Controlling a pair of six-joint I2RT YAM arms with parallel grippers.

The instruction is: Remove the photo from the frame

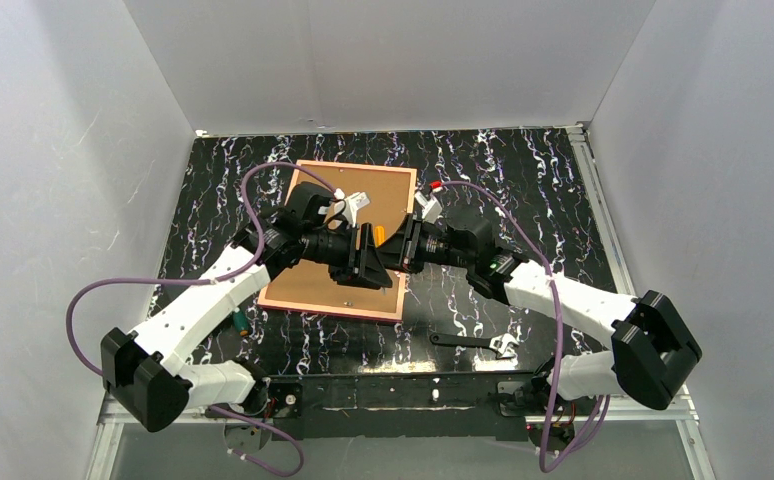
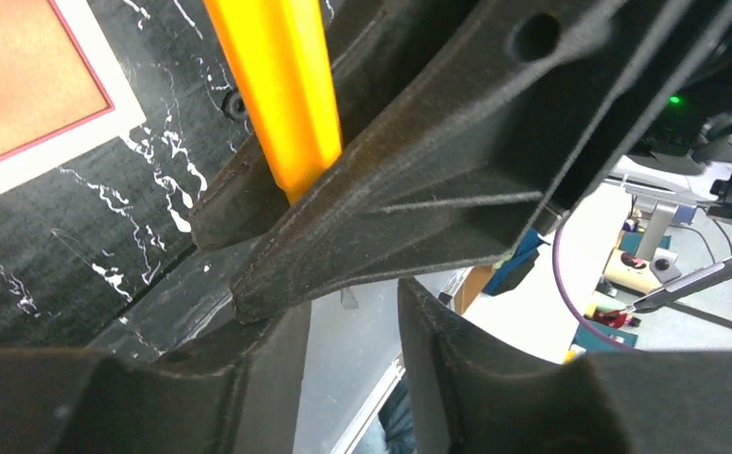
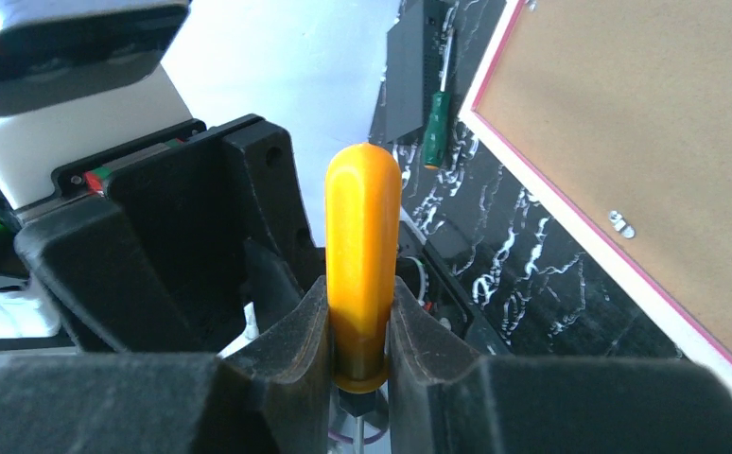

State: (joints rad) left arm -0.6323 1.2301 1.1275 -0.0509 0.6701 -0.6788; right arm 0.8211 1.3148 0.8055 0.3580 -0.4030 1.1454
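right wrist view, one orange handle (image 3: 362, 218) clenched in right hand (image 3: 360, 307), left hand (image 2: 353, 317) parted, empty, one frame (image 1: 313, 285) face down

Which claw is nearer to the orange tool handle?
Right. The right claw is shut on the lower end of the orange handle. The left claw faces it from the opposite side, close by, open and not around it.
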